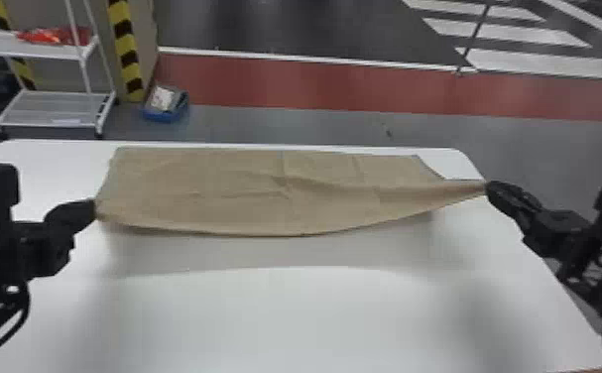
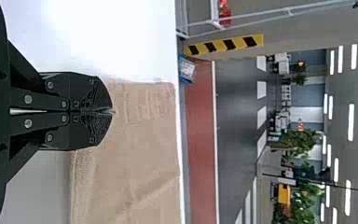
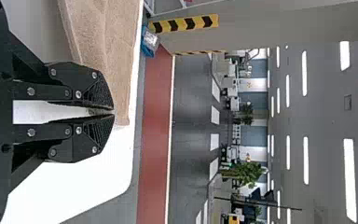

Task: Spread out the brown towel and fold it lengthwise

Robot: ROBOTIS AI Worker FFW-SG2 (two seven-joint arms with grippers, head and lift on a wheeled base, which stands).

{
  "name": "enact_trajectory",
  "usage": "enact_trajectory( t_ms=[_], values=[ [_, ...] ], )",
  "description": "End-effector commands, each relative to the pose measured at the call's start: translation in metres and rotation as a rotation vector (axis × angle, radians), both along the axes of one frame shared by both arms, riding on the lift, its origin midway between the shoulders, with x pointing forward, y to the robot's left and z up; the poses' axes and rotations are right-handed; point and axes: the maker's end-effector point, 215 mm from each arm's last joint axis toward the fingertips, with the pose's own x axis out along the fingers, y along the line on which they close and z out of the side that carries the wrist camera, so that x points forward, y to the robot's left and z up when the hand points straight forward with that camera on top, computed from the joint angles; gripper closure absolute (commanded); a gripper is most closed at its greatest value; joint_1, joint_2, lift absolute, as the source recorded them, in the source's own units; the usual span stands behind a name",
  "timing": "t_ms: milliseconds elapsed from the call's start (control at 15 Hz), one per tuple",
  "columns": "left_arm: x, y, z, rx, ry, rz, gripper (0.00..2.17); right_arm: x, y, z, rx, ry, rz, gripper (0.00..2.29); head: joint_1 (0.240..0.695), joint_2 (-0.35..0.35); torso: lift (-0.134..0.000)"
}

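One brown towel (image 1: 245, 191) ran along the far edge of one white bench (image 1: 289, 317), with a thin strip beyond it and broad open room on the near side. Its near edge hung raised between two grippers. The left gripper (image 1: 93, 208) had its jaws clenched, tips together on one corner; the right gripper (image 1: 488, 188) had its jaws pinched at the tips, a gap behind them, grasping the other corner, drawn narrow near the bench's right edge.

The white table (image 1: 284, 317) is cut off at the head view's bottom.
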Motion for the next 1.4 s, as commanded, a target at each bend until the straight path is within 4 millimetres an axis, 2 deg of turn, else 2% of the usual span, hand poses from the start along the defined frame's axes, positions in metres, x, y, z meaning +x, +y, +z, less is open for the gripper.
enact_trajectory(
  t_ms=[0, 200, 333, 467, 533, 667, 733, 800, 867, 1000, 1133, 1200, 1333],
  values=[
    [-0.032, -0.002, -0.015, 0.02, 0.073, 0.002, 1.44, -0.013, -0.013, -0.009, 0.005, 0.017, -0.015, 1.0, 0.695, -0.188, -0.125],
    [-0.062, 0.001, -0.017, 0.041, 0.124, 0.017, 1.44, -0.025, -0.022, -0.014, 0.006, 0.024, -0.02, 1.0, 0.695, -0.217, -0.125],
    [-0.072, 0.009, -0.017, 0.046, 0.129, 0.036, 1.44, -0.031, -0.025, -0.02, -0.017, 0.032, -0.011, 1.0, 0.695, -0.226, -0.125],
    [-0.07, 0.016, -0.02, 0.041, 0.121, 0.052, 1.41, -0.029, -0.013, -0.029, -0.031, 0.045, 0.017, 1.0, 0.695, -0.228, -0.125],
    [-0.069, 0.019, -0.024, 0.038, 0.119, 0.055, 1.28, -0.027, -0.004, -0.032, -0.039, 0.047, 0.033, 0.99, 0.695, -0.224, -0.125],
    [-0.075, 0.025, -0.035, 0.038, 0.129, 0.058, 1.27, -0.026, 0.002, -0.037, -0.064, 0.045, 0.044, 0.99, 0.695, -0.208, -0.125],
    [-0.078, 0.027, -0.033, 0.037, 0.108, 0.054, 1.21, -0.028, 0.002, -0.04, -0.061, 0.05, 0.044, 0.99, 0.695, -0.194, -0.125],
    [-0.08, 0.029, -0.028, 0.033, 0.069, 0.042, 1.03, -0.031, 0.003, -0.045, -0.059, 0.059, 0.045, 0.99, 0.695, -0.189, -0.125],
    [-0.081, 0.029, -0.022, 0.03, 0.03, 0.024, 0.99, -0.034, 0.003, -0.05, -0.061, 0.068, 0.048, 0.98, 0.695, -0.187, -0.125],
    [-0.088, 0.03, -0.014, 0.037, -0.027, -0.006, 0.49, -0.04, 0.005, -0.06, -0.062, 0.086, 0.046, 0.68, 0.695, -0.186, -0.125],
    [-0.094, 0.033, -0.012, 0.038, -0.063, -0.031, 0.28, -0.042, 0.007, -0.068, -0.071, 0.097, 0.042, 0.45, 0.695, -0.185, -0.125],
    [-0.096, 0.036, -0.014, 0.043, -0.072, -0.033, 0.26, -0.044, 0.007, -0.067, -0.077, 0.088, 0.042, 0.36, 0.695, -0.184, -0.125],
    [-0.093, 0.045, -0.01, 0.053, -0.147, -0.053, 0.27, -0.046, 0.006, -0.06, -0.125, 0.05, 0.047, 0.35, 0.695, -0.179, -0.125]
  ],
)
